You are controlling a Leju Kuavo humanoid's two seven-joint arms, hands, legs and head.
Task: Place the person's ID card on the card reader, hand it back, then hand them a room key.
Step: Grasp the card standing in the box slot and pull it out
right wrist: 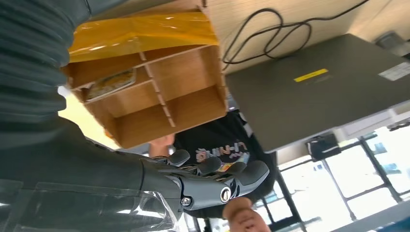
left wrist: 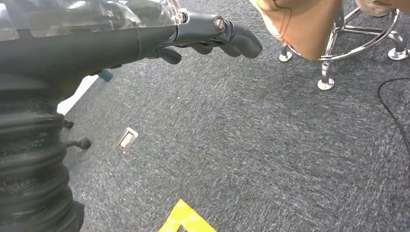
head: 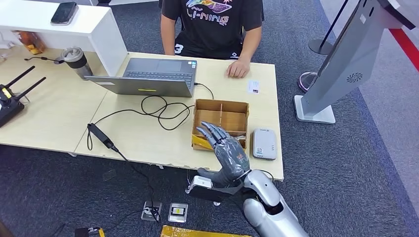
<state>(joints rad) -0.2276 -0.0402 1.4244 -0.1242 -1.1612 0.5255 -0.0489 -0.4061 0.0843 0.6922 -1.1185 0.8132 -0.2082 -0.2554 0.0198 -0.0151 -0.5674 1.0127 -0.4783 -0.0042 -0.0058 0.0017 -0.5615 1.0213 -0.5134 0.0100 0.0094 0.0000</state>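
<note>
The right hand [head: 228, 148] hovers empty, fingers spread, over the wooden box [head: 221, 116]. The ID card [head: 253, 87] lies flat beyond it, long axis pointing away toward the person [head: 212, 24]; the card reader [head: 264, 143] sits just right. The left hand [left wrist: 208, 36] hangs empty, fingers loosely curled.

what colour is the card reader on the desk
Light grey, almost white; the card reader shows best in the head view.

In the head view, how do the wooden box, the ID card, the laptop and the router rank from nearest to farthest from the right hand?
Measured from the right hand:
1. Wooden box, directly under the fingers.
2. ID card, beyond the box, near the person's hand.
3. Laptop, across the table to the left.
4. Router, at the far left edge.
</note>
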